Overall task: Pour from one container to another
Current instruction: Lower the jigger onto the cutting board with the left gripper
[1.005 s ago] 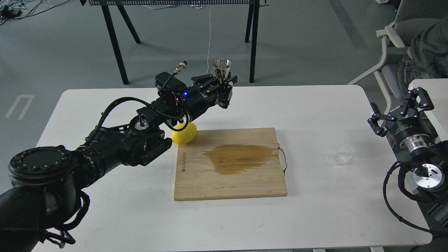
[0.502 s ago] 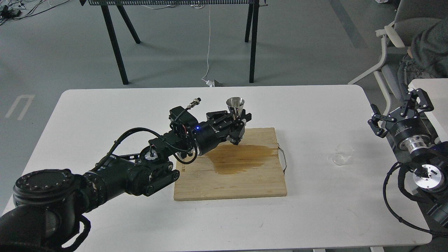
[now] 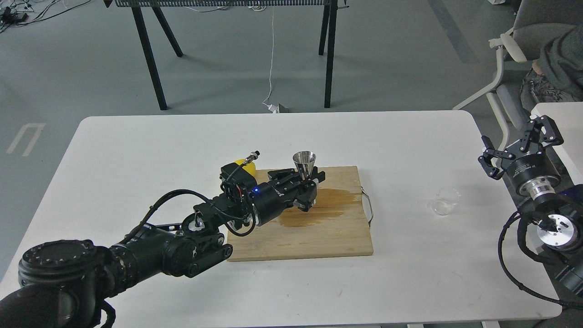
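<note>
My left gripper is shut on the steel jigger, which stands upright in it just above the wet patch on the wooden cutting board. The clear glass cup rests on the white table to the right of the board, untouched. Beyond the cup, at the table's right edge, my right gripper is open and holds nothing.
A yellow lemon peeks out behind my left wrist at the board's far left corner. A brown liquid stain spreads over the board. A chair with dark clothing stands at the far right.
My left arm has come down and toward me with the jigger, from above the table's far side to low over the board. The right arm has stayed still.
</note>
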`<state>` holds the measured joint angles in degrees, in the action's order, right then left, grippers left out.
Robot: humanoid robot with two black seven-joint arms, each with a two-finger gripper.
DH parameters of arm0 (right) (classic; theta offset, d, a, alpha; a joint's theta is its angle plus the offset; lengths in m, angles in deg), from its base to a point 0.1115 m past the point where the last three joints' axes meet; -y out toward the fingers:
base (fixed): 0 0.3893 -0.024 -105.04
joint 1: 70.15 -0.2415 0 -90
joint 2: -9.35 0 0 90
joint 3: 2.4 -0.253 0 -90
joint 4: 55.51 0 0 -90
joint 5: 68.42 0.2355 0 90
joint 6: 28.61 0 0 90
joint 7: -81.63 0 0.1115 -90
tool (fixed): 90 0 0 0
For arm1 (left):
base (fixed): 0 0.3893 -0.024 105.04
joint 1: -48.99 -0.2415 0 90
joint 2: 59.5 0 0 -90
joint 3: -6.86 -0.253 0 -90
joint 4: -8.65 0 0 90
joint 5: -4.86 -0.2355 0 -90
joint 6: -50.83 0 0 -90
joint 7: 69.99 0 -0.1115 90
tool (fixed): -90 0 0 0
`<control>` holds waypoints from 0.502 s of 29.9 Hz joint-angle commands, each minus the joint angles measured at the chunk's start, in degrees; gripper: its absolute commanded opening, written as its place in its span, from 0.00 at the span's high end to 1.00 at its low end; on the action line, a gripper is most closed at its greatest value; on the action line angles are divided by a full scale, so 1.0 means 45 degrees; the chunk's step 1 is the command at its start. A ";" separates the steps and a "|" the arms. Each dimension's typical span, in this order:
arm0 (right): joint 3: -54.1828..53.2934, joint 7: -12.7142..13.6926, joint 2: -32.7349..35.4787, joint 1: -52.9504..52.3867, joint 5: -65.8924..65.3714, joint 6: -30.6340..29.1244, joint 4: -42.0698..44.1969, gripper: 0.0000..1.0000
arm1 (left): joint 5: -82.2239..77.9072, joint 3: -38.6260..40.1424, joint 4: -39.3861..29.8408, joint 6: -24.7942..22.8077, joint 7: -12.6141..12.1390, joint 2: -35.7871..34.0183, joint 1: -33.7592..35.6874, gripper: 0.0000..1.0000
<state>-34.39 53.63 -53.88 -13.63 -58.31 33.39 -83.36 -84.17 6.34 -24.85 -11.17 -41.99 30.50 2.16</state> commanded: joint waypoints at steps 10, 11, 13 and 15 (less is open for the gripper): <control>-0.0001 0.0000 -0.0227 0.0020 0.0000 0.0000 0.0019 0.01 | 0.0020 -0.0039 0.0021 0.0000 0.0001 0.0000 -0.0298 0.71; -0.0001 0.0000 -0.0227 0.0020 0.0000 0.0000 0.0019 0.01 | 0.0020 -0.0039 0.0021 0.0000 0.0001 0.0000 -0.0298 0.70; -0.0001 0.0000 -0.0227 0.0020 0.0000 0.0000 0.0019 0.01 | 0.0020 -0.0039 0.0021 0.0000 0.0001 0.0000 -0.0298 0.68; -0.0001 0.0000 -0.0227 0.0020 0.0000 0.0000 0.0019 0.01 | 0.0020 -0.0020 0.0021 0.0000 0.0001 0.0000 -0.0298 0.65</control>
<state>-34.40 53.63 -54.89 -13.54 -58.31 33.39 -83.28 -84.08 6.19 -24.77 -11.17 -41.99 30.50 0.82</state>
